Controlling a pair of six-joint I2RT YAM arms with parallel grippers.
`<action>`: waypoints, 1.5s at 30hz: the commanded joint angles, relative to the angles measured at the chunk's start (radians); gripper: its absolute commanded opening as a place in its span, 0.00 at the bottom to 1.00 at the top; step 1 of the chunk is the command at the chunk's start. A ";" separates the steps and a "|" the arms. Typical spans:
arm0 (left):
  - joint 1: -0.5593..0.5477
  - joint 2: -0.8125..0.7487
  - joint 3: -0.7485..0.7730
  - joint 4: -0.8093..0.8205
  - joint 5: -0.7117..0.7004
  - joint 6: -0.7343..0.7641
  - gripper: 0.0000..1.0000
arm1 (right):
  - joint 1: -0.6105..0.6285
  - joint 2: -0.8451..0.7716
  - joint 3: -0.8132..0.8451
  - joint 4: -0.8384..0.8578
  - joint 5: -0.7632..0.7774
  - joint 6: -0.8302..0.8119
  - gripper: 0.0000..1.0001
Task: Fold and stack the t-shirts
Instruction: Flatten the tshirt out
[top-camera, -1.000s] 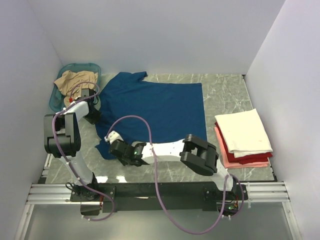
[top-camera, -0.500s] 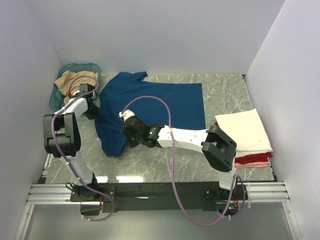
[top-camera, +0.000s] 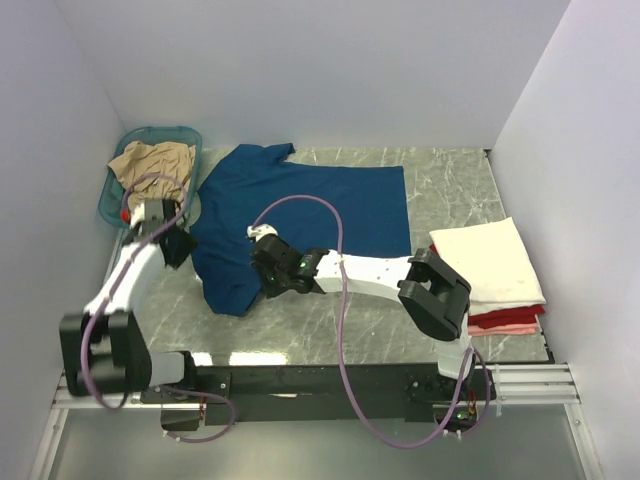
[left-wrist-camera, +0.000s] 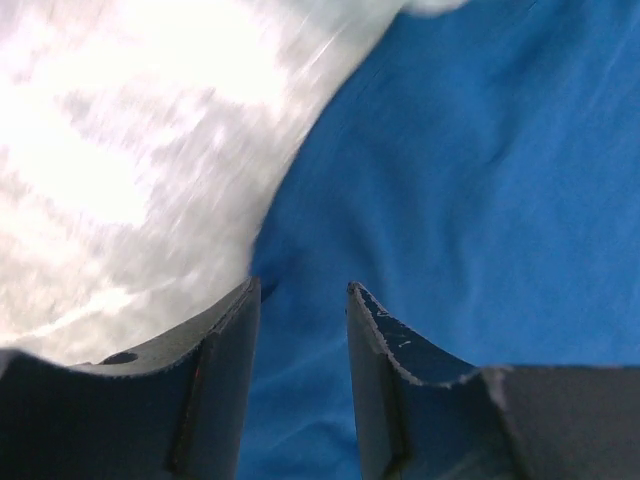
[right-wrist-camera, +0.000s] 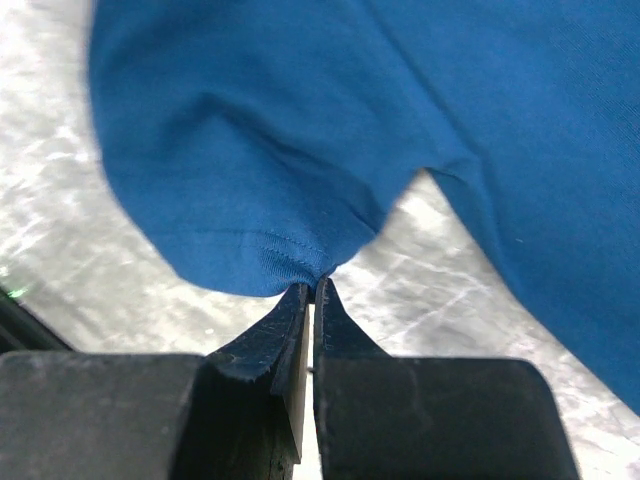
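Note:
A dark blue t-shirt lies spread on the marble table, its near-left part folded into a rounded flap. My right gripper sits over that flap; in the right wrist view it is shut on the stitched hem of the blue shirt. My left gripper stands at the shirt's left edge. In the left wrist view it is open above blue cloth, holding nothing. A tan t-shirt lies heaped in the basket.
A teal basket stands at the back left corner. At the right edge sits a folded stack: a cream-white shirt on top, then red and pink ones. White walls close in three sides.
My left gripper opened, let go of the shirt's left edge and drew back toward the near left. My right gripper carried the near-left hem up and inward, folding that corner over.

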 joint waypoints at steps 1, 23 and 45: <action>-0.004 -0.102 -0.161 0.013 0.040 -0.077 0.45 | -0.020 0.023 -0.016 -0.035 0.024 0.035 0.00; -0.196 -0.428 -0.405 -0.042 0.103 -0.270 0.48 | -0.050 0.014 0.009 -0.052 0.002 0.046 0.01; -0.397 -0.449 -0.508 -0.057 0.008 -0.470 0.35 | -0.053 0.063 0.101 -0.101 -0.007 0.032 0.01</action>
